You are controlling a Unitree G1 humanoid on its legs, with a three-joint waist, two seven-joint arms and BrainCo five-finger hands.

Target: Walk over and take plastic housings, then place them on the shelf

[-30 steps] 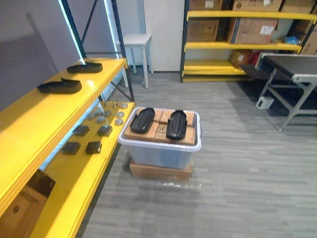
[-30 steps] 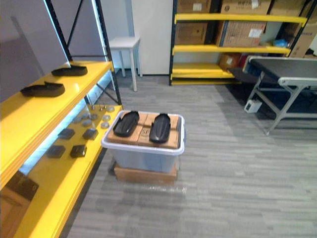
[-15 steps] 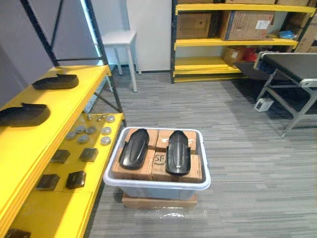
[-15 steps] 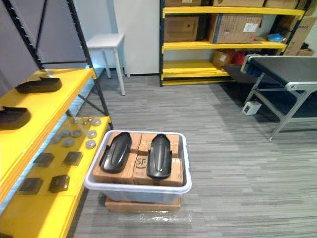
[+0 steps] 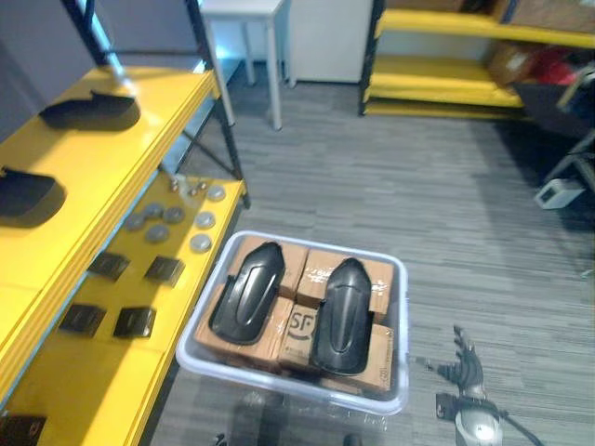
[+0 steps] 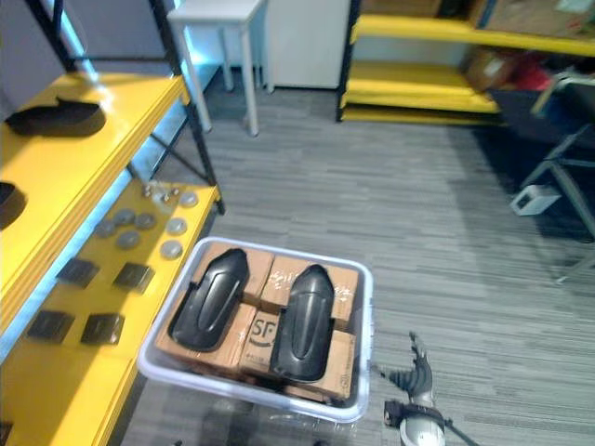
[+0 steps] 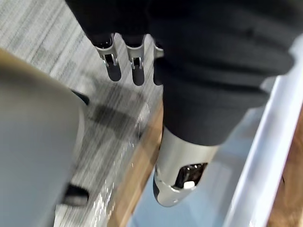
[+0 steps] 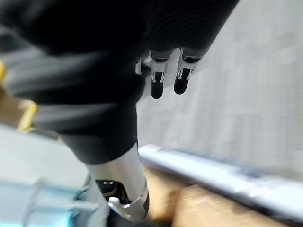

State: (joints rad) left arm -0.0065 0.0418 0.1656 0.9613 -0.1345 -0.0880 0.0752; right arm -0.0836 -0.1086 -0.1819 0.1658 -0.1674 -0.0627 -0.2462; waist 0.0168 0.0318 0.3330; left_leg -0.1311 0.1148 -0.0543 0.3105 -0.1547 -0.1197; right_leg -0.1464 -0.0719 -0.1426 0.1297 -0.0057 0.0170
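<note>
Two black plastic housings, one on the left (image 5: 246,291) and one on the right (image 5: 339,314), lie side by side on cardboard boxes inside a clear bin (image 5: 197,327) just in front of me. Two more housings (image 5: 88,110) (image 5: 28,193) rest on the top board of the yellow shelf (image 5: 139,139) to my left. My right hand (image 5: 463,365) hangs low beside the bin's right corner, fingers relaxed, holding nothing. The left wrist view has my left hand (image 7: 182,156) beside the bin's rim (image 7: 265,142), fingers straight and empty.
The lower yellow shelf board holds small dark square parts (image 5: 135,321) and round metal discs (image 5: 172,214). A white stool (image 5: 246,11) and a yellow rack (image 5: 446,79) stand at the back. A metal frame's leg and a small white box (image 5: 558,192) are on the floor at right.
The camera has moved closer and tipped down, so the bin looks bigger and sits lower in the picture. My right hand has come into view at the lower right.
</note>
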